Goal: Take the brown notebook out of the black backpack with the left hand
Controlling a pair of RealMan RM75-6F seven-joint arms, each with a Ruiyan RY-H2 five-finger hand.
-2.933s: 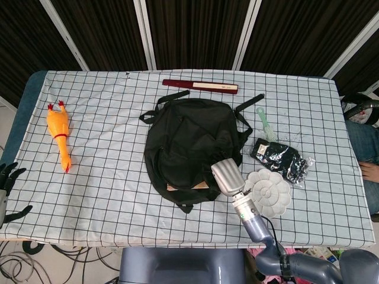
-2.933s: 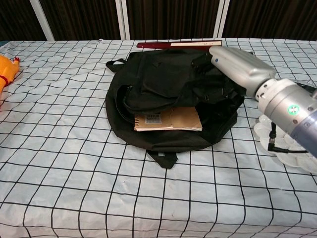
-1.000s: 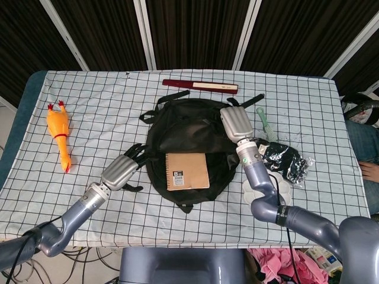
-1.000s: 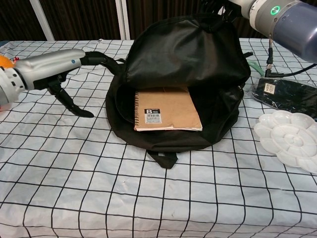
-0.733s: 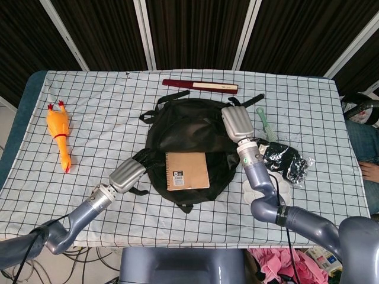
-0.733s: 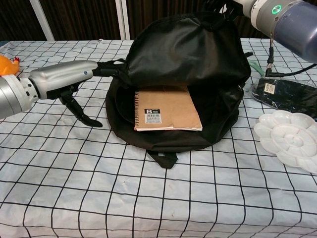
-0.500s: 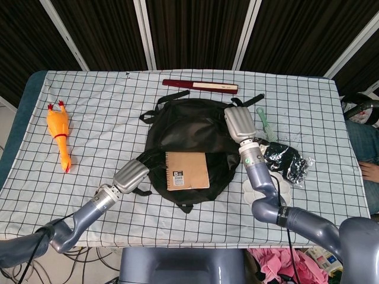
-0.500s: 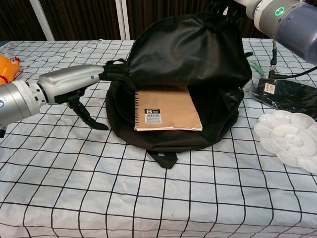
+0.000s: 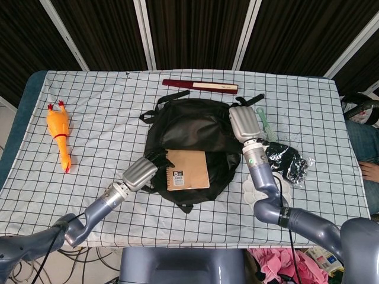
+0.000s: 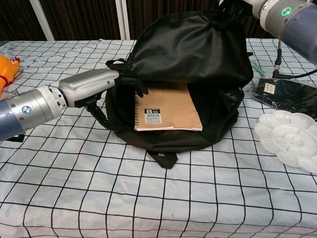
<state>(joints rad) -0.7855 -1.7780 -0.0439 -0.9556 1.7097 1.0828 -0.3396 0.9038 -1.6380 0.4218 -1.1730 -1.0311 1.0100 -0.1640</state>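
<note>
The black backpack lies mid-table with its front flap lifted. My right hand holds that flap up at its right side. The brown notebook lies flat in the open mouth, spiral edge to the left, mostly in sight. My left hand is open at the backpack's left rim, dark fingertips reaching the notebook's upper left corner, thumb hanging below. It holds nothing.
A yellow rubber chicken lies far left. A maroon folded fan sits behind the backpack. To the right are a green comb, a black packet and a white paint palette.
My left hand has moved right along the table, from beside the backpack to its rim, fingertips now at the notebook's corner. The right hand keeps the flap raised, a little further right.
</note>
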